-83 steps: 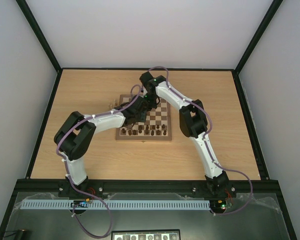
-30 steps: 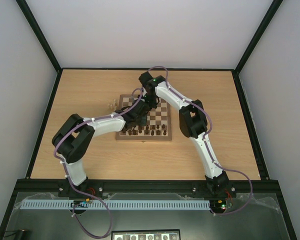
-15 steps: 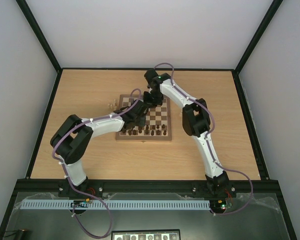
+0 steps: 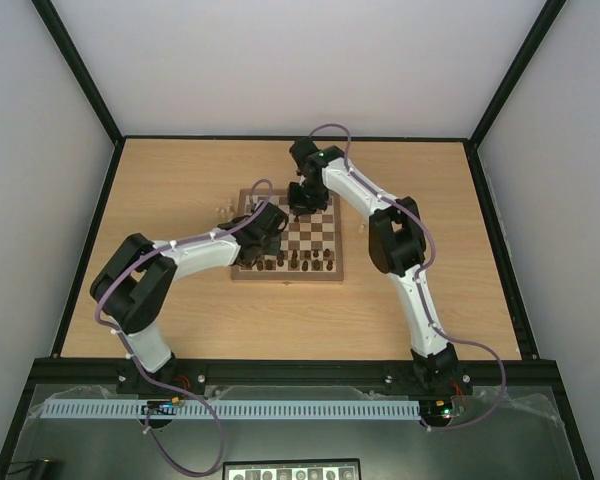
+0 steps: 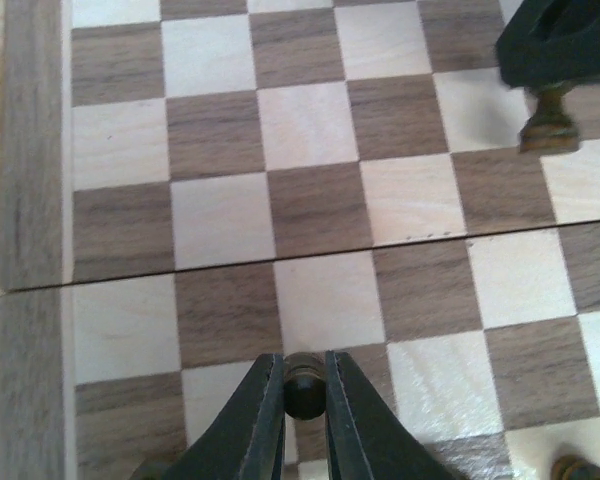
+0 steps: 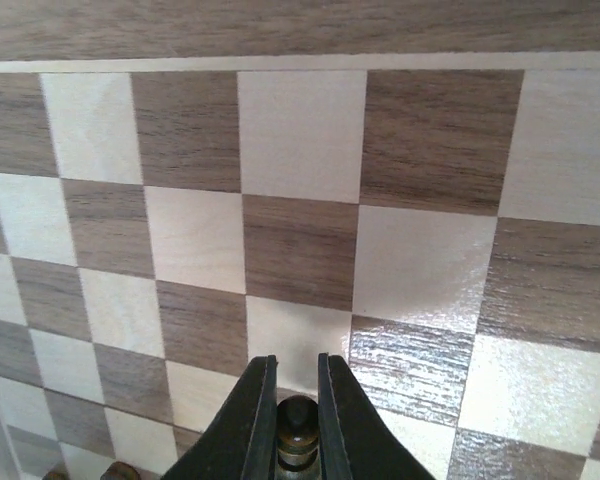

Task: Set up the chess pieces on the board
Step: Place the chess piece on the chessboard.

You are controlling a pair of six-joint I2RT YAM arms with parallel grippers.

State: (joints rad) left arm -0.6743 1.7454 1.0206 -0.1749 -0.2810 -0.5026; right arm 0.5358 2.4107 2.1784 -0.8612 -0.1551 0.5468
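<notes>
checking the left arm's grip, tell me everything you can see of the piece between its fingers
The piece is dark brown turned wood with a rounded, slightly glossy top; only its head shows, so its type is unclear. It stands upright, pinched on both sides by the black fingers of the shut left gripper. It is over the board, close to the seam across it, where a cream and a dark square meet. Whether its base touches the board is hidden.

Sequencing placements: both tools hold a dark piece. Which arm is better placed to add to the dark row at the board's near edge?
Left, probably: the left tool grips its dark piece over the board, left side, nearer the dark row; the right tool is over the far half.
</notes>
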